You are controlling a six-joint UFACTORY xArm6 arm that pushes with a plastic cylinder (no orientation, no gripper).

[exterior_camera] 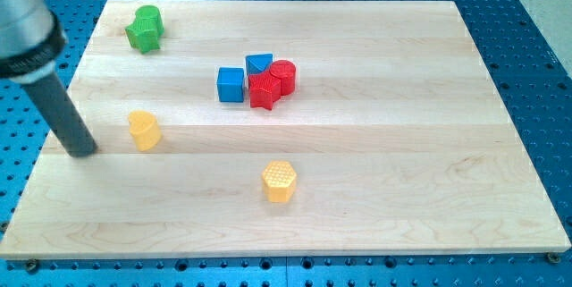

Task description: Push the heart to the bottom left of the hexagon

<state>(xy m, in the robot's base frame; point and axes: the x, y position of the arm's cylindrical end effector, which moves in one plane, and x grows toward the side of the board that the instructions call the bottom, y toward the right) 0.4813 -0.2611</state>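
Note:
A yellow heart block (143,130) lies on the wooden board (375,189) at the view's left. A yellow hexagon block (279,181) lies near the bottom middle, to the right of and below the heart. My tip (83,150) rests on the board just left of the heart, a short gap away and slightly lower in the view. The dark rod rises from it toward the view's top left.
A green block (144,28) sits at the top left. A cluster near the top middle holds a blue cube (231,84), a blue triangular block (259,63), a red star-like block (264,89) and a red cylinder (283,74). A blue perforated table surrounds the board.

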